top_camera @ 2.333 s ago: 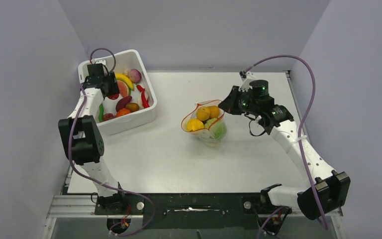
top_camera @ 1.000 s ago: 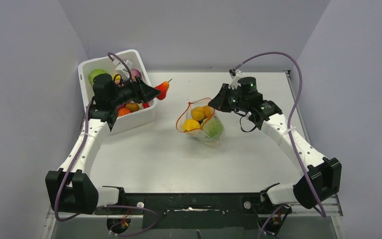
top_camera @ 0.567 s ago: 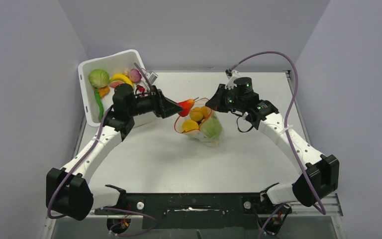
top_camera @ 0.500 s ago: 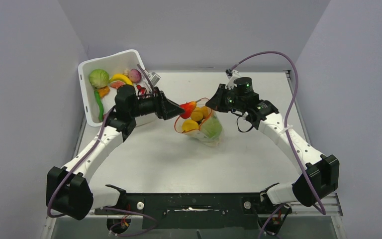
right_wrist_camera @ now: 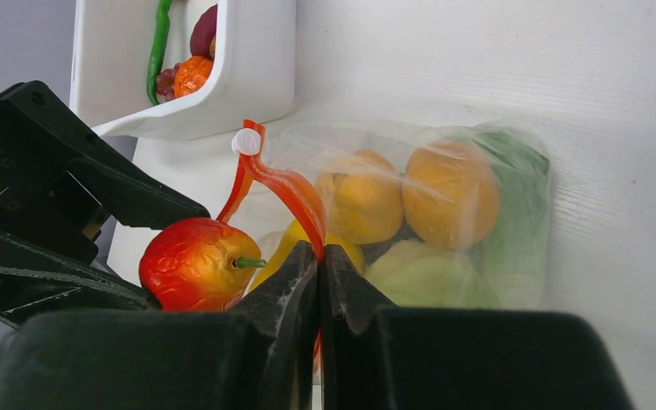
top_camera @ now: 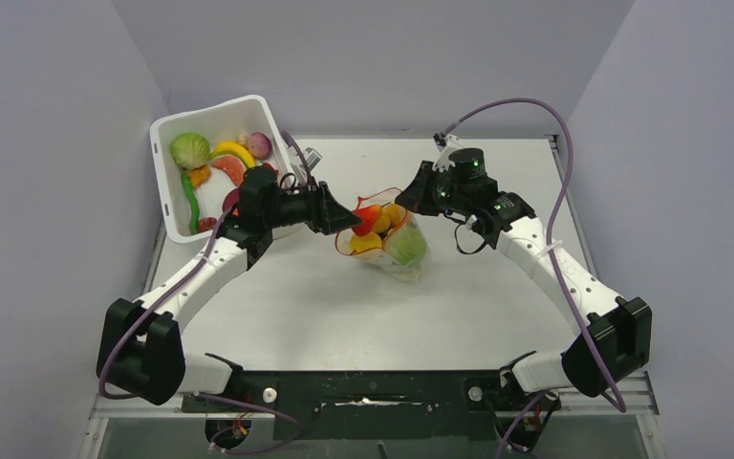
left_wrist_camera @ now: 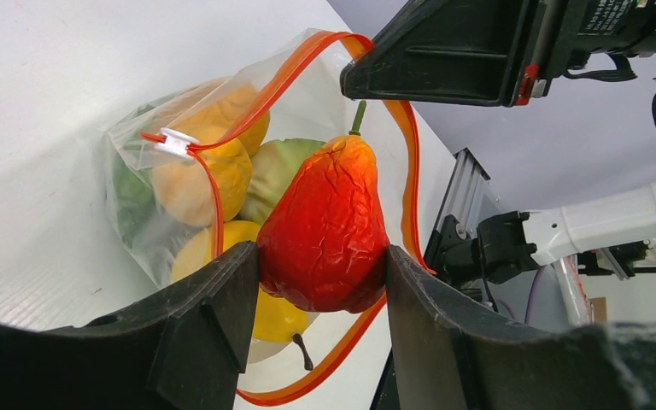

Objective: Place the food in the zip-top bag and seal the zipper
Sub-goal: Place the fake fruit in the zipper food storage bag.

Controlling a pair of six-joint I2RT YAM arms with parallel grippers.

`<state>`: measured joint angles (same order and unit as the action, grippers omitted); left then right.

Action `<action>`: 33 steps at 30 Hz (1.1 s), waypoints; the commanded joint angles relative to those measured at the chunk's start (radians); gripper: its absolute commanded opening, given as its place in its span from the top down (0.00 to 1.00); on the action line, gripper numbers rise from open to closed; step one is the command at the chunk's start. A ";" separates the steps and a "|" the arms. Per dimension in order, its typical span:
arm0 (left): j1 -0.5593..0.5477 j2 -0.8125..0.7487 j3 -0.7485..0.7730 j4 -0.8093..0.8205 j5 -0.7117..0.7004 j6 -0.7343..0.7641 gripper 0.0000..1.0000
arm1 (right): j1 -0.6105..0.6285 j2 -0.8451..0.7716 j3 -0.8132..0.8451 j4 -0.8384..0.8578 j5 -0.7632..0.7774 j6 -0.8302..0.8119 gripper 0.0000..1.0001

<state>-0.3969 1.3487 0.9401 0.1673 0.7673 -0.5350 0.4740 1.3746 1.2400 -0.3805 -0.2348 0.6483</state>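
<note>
On the counter (top_camera: 344,306), the bag (top_camera: 409,251) could sag shut if the right hand (right_wrist_camera: 318,256), pinched closed on its zipper (right_wrist_camera: 284,186), slips. The pear (left_wrist_camera: 329,222) clamped in the left hand (left_wrist_camera: 320,256) at the mouth would then drop outside. The tub (top_camera: 212,103) holds lettuce (top_camera: 189,150), a banana (top_camera: 234,151) and more; the bag holds orange and yellow fruit.

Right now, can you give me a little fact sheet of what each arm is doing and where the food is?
Left pincer: shut on a red pear at the mouth of the zip-top bag
Right pincer: shut on the zipper, holding that mouth open
Seal: not closed
In bag: orange and yellow fruits, green pieces
White tub: more toy food inside
</note>
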 commanded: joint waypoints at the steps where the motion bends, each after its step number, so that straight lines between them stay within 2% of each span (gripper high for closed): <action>1: -0.008 0.013 0.011 0.033 -0.014 0.015 0.69 | 0.006 -0.026 0.041 0.054 0.017 -0.001 0.99; 8: -0.021 0.019 0.008 0.081 0.028 0.033 0.50 | 0.008 -0.024 0.035 0.061 0.012 -0.022 0.99; 16: -0.059 -0.045 -0.012 0.070 -0.009 0.234 0.30 | 0.007 -0.022 0.050 0.023 0.018 -0.080 0.99; 25: -0.060 -0.106 0.021 -0.065 -0.068 0.448 0.30 | 0.004 -0.032 0.068 0.000 -0.032 -0.150 0.98; 28: -0.062 -0.156 0.021 -0.110 0.011 0.574 0.35 | 0.001 -0.033 0.090 -0.023 -0.104 -0.205 0.99; 30: -0.065 -0.202 -0.002 -0.152 0.063 0.719 0.38 | -0.004 -0.036 0.101 -0.039 -0.155 -0.244 0.99; 33: -0.068 -0.274 -0.042 -0.191 0.042 0.859 0.39 | -0.016 -0.041 0.123 -0.069 -0.254 -0.308 1.00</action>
<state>-0.4576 1.1820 0.9199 0.0383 0.7471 0.0570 0.4706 1.3746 1.2907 -0.4435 -0.3374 0.4503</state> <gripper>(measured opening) 0.611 0.034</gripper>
